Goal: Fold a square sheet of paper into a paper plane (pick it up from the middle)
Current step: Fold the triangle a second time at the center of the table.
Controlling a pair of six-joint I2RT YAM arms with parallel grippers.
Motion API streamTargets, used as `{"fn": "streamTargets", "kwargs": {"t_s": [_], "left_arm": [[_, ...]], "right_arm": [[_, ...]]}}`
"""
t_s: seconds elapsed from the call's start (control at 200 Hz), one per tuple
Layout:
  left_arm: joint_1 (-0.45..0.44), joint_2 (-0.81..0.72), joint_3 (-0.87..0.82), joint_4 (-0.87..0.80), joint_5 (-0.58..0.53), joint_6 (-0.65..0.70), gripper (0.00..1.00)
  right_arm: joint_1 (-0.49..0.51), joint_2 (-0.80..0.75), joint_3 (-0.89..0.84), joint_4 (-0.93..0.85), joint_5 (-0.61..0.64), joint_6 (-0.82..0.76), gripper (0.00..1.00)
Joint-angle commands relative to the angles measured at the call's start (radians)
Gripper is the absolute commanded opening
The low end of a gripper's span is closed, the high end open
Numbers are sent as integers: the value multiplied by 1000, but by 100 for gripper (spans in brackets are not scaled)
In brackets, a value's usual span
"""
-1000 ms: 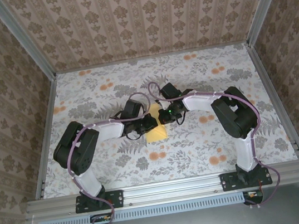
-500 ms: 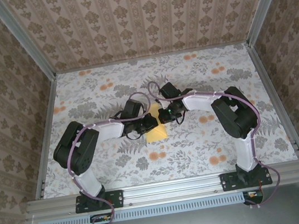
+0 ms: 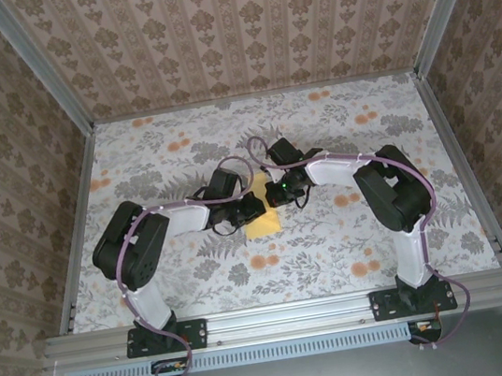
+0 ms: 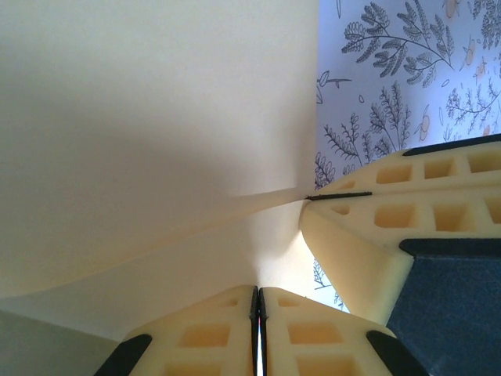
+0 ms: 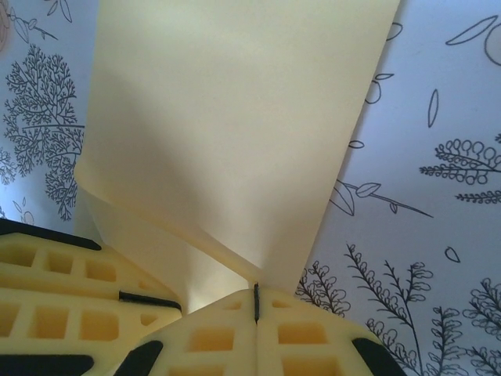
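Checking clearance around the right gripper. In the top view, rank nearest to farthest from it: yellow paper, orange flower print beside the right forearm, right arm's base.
1. yellow paper, pinched in the right gripper, mid-table.
2. orange flower print, just to the right.
3. right arm's base, at the near right edge.

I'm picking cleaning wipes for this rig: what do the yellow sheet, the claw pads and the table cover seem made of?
The yellow sheet: probably thin matte paper; it bends softly and keeps a sharp fold. The pads of the right claw: pale matte moulded plastic or rubber, with recessed square pockets. The table cover: flat floral print, perhaps paper or vinyl; no weave shows.
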Motion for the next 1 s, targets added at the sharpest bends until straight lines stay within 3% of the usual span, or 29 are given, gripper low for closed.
{"fn": "streamTargets", "kwargs": {"t_s": [0.0, 0.715, 0.995], "left_arm": [[6, 18, -4, -12, 4, 0, 12], [6, 33, -9, -74, -22, 7, 12], [6, 45, -20, -105, -33, -1, 11]], "right_arm": [[-5, 22, 29, -29, 11, -22, 3], [-4, 24, 39, -58, 19, -10, 8], [-29, -6, 68, -97, 35, 83, 25]]}}
